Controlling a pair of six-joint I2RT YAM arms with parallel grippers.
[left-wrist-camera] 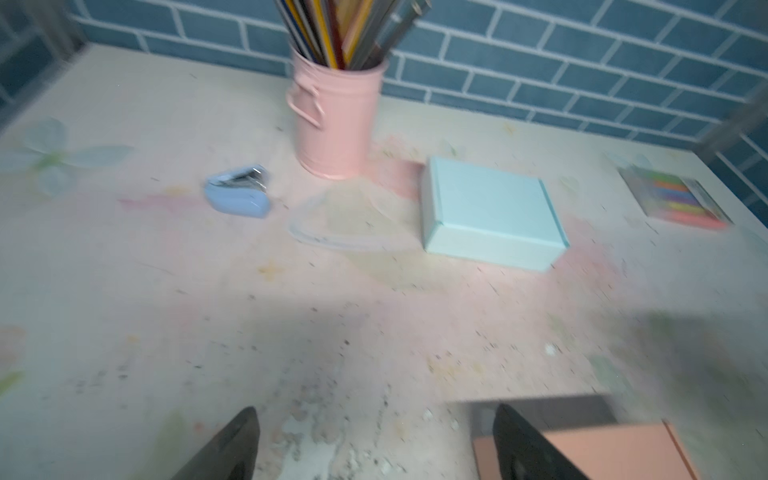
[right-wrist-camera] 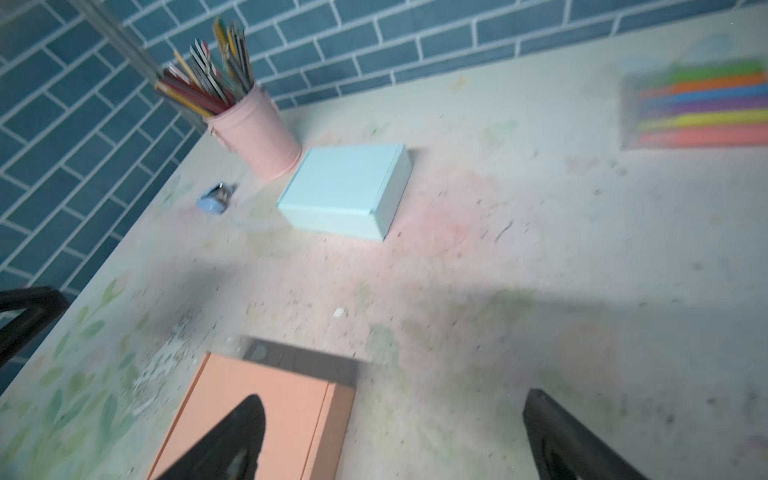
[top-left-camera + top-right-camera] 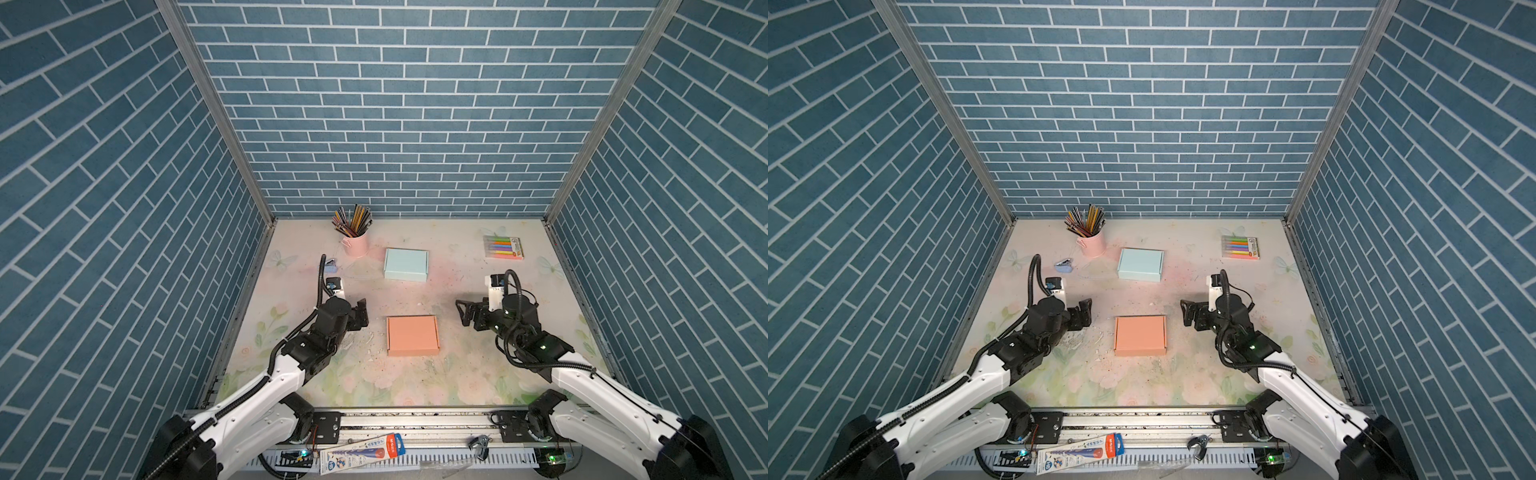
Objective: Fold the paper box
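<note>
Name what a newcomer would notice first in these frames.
The closed orange paper box sits mid-table, flanked by the left gripper and the right gripper, both open and apart from it. Behind it lies a similar light blue box, with a pink cup of pencils at the back left and a pack of coloured markers at the back right.

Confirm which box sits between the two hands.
The orange box, lying between the left hand and right hand, neither touching it. The blue box sits farther back, beside the pink cup.
</note>
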